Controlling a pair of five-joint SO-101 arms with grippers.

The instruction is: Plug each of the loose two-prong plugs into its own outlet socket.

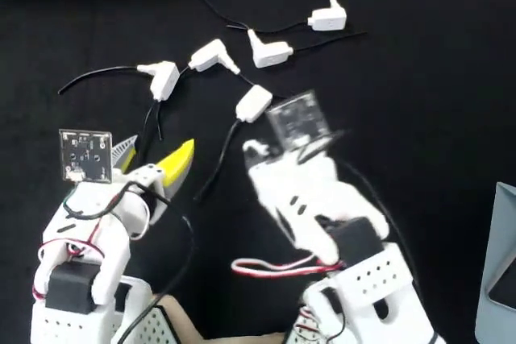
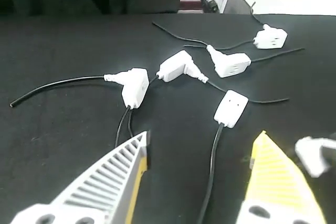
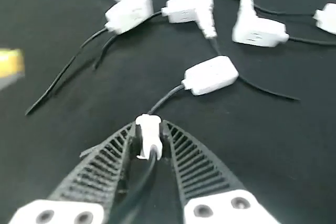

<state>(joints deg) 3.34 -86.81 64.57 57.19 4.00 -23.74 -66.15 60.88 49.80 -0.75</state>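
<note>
Several white outlet sockets on black cords lie spread over the black table; the nearest one [image 1: 254, 102] [image 3: 211, 74] [image 2: 231, 107] is just ahead of both arms. My right gripper [image 3: 148, 127] [image 1: 255, 153] is shut on a small white two-prong plug [image 3: 147, 140] with a black cord, held a short way in front of that nearest socket. Its blurred tip [image 2: 315, 155] also appears in the left wrist view. My left gripper [image 2: 202, 140] [image 1: 151, 159] is open with nothing between its grey and yellow fingers, short of another socket [image 2: 135, 85] [image 1: 163, 78].
Farther back lie three more sockets [image 1: 212, 55] [image 1: 270, 52] [image 1: 329, 16] with cords trailing between them. A loose black cord [image 1: 218, 159] runs between the two arms. A grey-blue object [image 1: 500, 263] stands at the table's right edge.
</note>
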